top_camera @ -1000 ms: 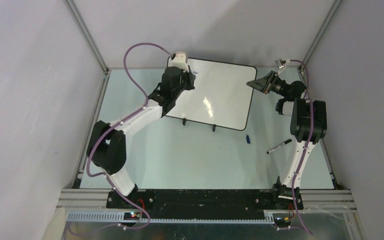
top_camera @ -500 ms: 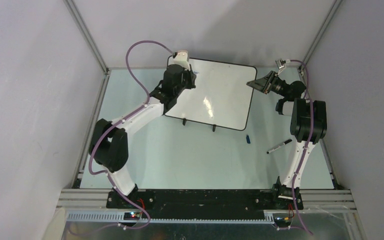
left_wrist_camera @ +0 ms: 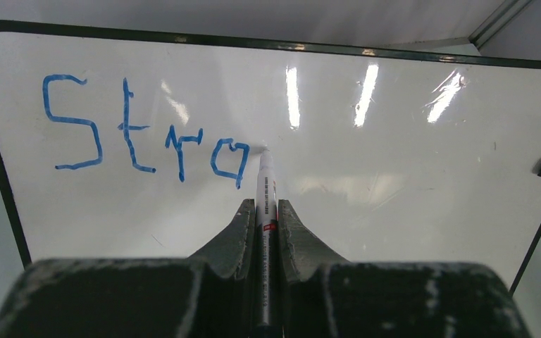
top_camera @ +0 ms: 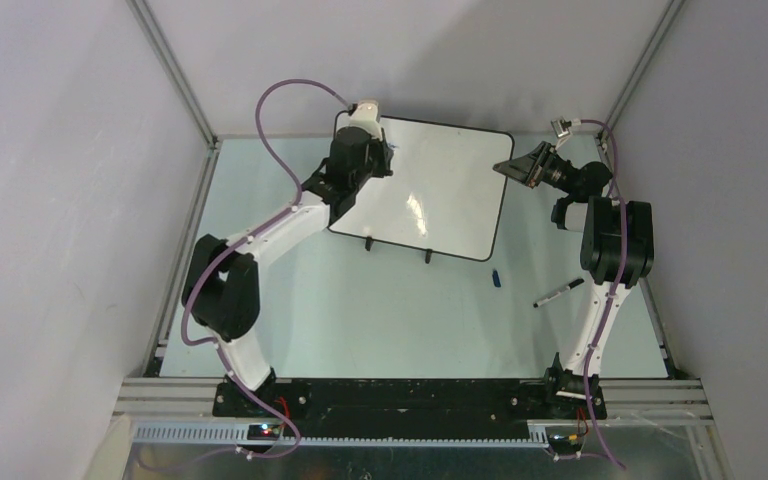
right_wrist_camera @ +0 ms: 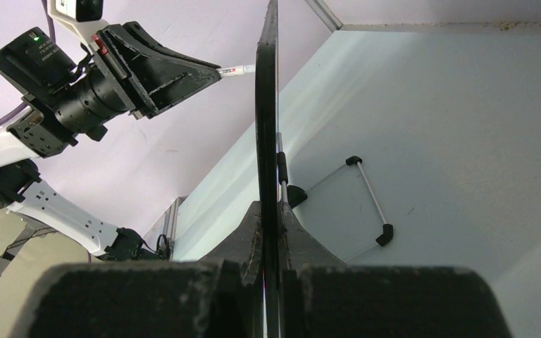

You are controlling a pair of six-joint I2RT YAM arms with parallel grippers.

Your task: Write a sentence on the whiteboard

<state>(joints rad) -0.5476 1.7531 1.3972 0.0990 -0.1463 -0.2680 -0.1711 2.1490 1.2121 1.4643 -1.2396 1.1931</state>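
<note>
The whiteboard [top_camera: 430, 185] stands tilted at the back of the table; it fills the left wrist view [left_wrist_camera: 394, 197]. Blue handwriting [left_wrist_camera: 144, 137] reads "Stra" at its top left. My left gripper [left_wrist_camera: 266, 211] is shut on a white marker [left_wrist_camera: 265, 190], whose tip touches the board just right of the "a". In the top view my left gripper [top_camera: 385, 160] is at the board's upper left corner. My right gripper [right_wrist_camera: 270, 211] is shut on the whiteboard's black right rim [right_wrist_camera: 266, 105], seen edge-on; in the top view my right gripper [top_camera: 512, 167] is at that edge.
A black marker [top_camera: 558, 293] and a small blue cap [top_camera: 496, 278] lie on the table in front of the board's right side. The board's wire stand with black feet [right_wrist_camera: 384, 234] shows behind it. Grey walls enclose the table.
My left gripper with the marker has shifted slightly right along the board's top left. My right arm has not moved.
</note>
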